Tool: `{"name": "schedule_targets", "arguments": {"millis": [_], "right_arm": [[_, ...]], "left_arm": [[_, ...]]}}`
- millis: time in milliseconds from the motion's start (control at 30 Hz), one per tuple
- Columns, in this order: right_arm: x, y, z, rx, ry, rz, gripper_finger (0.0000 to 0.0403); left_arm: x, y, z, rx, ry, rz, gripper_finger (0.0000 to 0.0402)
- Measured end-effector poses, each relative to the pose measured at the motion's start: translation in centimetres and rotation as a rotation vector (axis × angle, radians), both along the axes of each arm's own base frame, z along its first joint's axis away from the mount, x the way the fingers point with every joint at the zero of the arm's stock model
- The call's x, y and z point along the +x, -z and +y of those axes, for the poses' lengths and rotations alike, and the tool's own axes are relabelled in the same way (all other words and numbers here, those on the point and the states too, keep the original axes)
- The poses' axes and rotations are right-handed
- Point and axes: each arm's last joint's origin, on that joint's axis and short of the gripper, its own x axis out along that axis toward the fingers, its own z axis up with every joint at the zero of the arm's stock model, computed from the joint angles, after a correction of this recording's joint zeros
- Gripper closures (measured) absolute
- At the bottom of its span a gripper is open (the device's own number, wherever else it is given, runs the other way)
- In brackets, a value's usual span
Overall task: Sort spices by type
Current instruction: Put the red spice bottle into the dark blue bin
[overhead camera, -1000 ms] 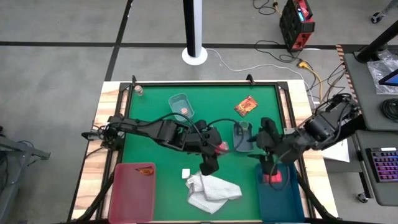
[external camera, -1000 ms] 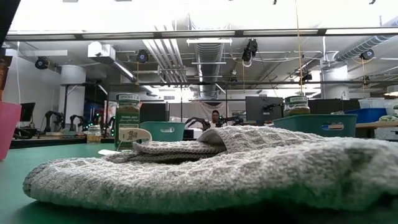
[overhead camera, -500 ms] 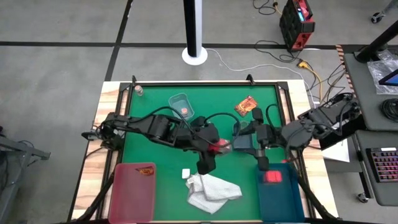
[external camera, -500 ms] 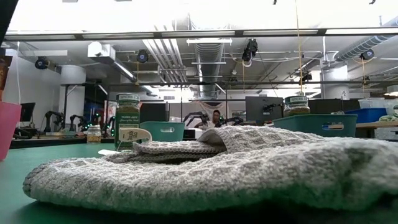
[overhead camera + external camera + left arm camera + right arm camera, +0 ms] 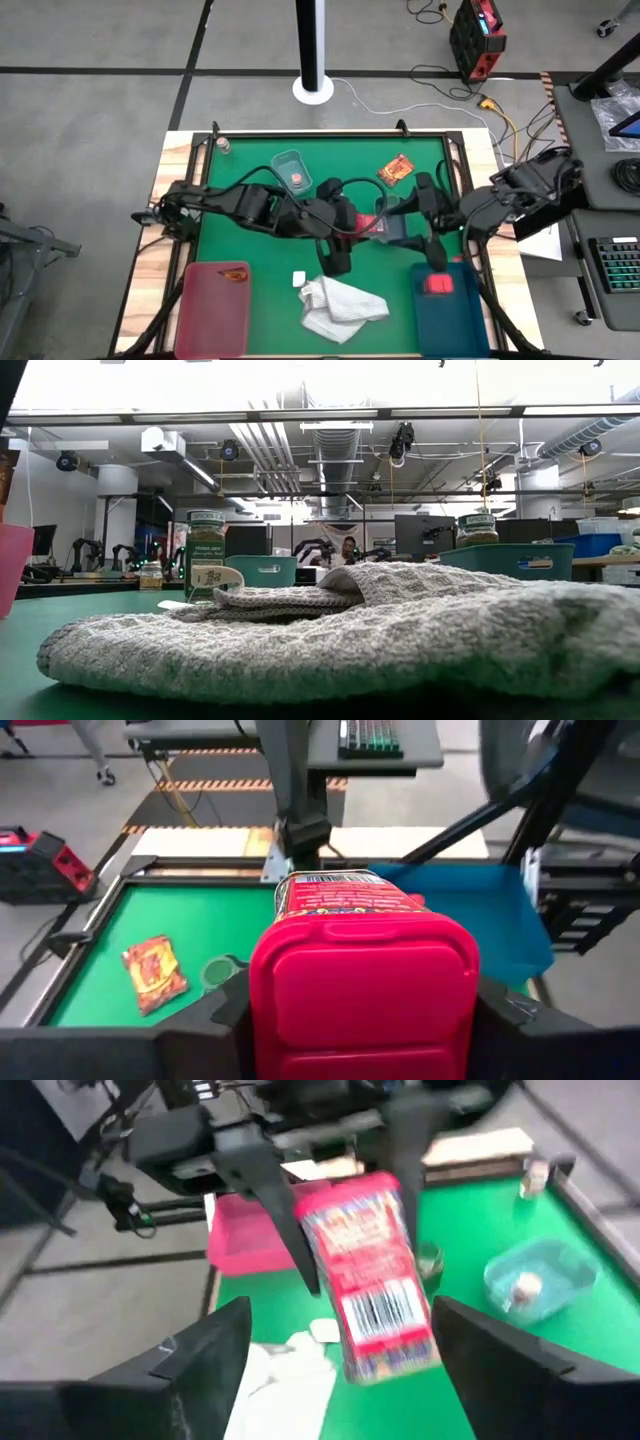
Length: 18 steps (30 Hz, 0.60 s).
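My left gripper (image 5: 350,228) is shut on a bright red block (image 5: 362,980) above the middle of the green table. My right gripper (image 5: 408,218) is open and empty. It faces the block from the table's right with its open fingers on either side of the barcode end; the block also shows in the right wrist view (image 5: 368,1275). A second red block (image 5: 437,284) lies in the dark blue bin (image 5: 450,320). A red-orange packet (image 5: 396,170) lies flat at the far right. A greenish jar (image 5: 391,203) stands in a clear tray. Another packet (image 5: 232,272) lies in the pink bin (image 5: 212,310). My left gripper pinches the red block between its two fingers (image 5: 205,1025), on its two opposite long sides (image 5: 262,1010) near the capped end. The fingers slant down from the table's left and lie along the block. The block is lifted clear, its barcode end (image 5: 385,1315) toward my right gripper.
A white cloth (image 5: 340,305) lies bunched near the front edge and fills the low view (image 5: 400,630). A clear tray (image 5: 290,168) with a small jar stands at the far middle. A small jar (image 5: 224,146) stands at the far left corner. A small white piece (image 5: 298,280) lies beside the cloth.
My right gripper, already high above the table, has risen further and has gone toward the far edge and the left, toward the block in my left gripper. My left gripper has carried its block a little toward the far edge.
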Motion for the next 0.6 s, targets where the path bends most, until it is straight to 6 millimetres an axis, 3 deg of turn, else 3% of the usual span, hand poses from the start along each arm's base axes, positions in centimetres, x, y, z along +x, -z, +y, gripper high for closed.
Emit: {"name": "schedule_targets", "arguments": {"millis": [333,600], "right_arm": [[-1.0,0.2,-0.1,0.063,0.042,0.11,0.0082],[-0.2,0.8,0.4,-0.114,-0.051,0.11,0.0088]], "left_arm": [[0.0,-0.1,-0.3,-0.078,-0.005,-0.014,0.0213],[0.0,-0.1,-0.3,-0.079,-0.004,-0.016,0.0213]]}}
